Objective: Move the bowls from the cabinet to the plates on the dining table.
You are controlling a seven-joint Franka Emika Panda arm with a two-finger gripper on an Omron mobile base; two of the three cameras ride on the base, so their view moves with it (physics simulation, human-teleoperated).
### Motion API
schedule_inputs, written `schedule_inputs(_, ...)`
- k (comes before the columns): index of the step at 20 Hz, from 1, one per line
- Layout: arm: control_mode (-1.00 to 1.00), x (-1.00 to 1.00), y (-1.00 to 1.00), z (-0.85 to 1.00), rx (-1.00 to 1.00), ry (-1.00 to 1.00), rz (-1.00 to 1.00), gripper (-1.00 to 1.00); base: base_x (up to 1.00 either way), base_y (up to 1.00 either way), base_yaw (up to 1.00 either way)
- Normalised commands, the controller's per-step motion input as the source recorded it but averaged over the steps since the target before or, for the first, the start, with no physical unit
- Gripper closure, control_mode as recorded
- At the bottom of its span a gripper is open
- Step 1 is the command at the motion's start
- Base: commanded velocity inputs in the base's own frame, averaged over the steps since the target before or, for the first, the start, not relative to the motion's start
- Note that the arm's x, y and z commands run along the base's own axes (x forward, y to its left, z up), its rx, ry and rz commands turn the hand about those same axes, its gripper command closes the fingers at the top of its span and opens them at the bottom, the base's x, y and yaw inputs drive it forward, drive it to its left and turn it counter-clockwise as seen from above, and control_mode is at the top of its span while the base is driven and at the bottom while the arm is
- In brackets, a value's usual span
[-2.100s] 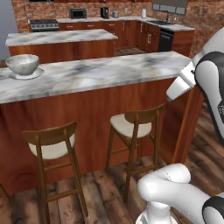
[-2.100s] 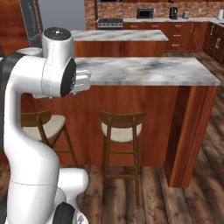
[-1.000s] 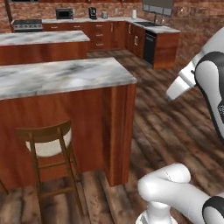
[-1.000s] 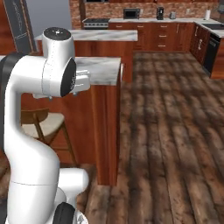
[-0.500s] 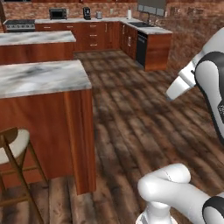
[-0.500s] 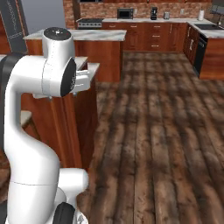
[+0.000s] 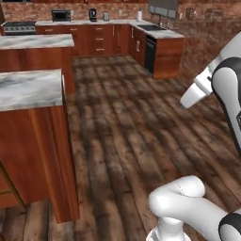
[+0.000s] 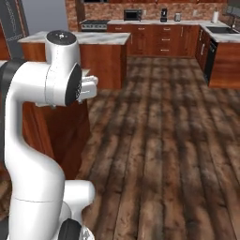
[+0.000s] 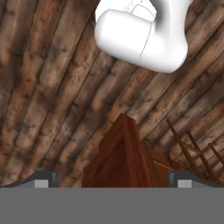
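The dining table [image 7: 28, 88] shows just its right end at the left of the left base view, a marble top over a plain red-brown panel. In the right base view its wooden side [image 8: 63, 129] stands behind my white arm. The bowls, the plates and the cabinet are out of view. In the hand view my gripper [image 9: 113, 181] points down at the plank floor and is open. Its fingertips [image 9: 41, 179] stand far apart with nothing between them. Below it I see a corner of the table's wooden panel [image 9: 118, 153].
A second marble island [image 7: 35, 41] stands behind the table. Low counters with drawers [image 7: 101, 35], a microwave [image 7: 61, 15] and a dark oven front [image 7: 150, 54] line the back wall. Wide plank floor [image 7: 136, 132] stretches ahead and right. Part of a stool [image 9: 192, 148] shows in the hand view.
Both base views have swung to the right, so the camera moved. The dining table, its stools and a bowl on it slid out to the left. The gripper stayed open.
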Motion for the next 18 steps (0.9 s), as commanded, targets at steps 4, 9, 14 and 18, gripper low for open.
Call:
schedule_inputs(4, 1.0, 0.0, 0.0, 0.0, 0.0, 0.0, 0.0, -1.0, 1.0, -0.48, 0.03)
schedule_inputs(9, 1.0, 0.0, 0.0, 0.0, 0.0, 0.0, 0.0, -1.0, 1.0, -0.46, 0.01)
schedule_inputs(14, 1.0, 0.0, 0.0, 0.0, 0.0, 0.0, 0.0, -1.0, 1.0, -0.35, 0.0)
schedule_inputs(18, 1.0, 0.0, 0.0, 0.0, 0.0, 0.0, 0.0, -1.0, 1.0, -0.31, 0.0)
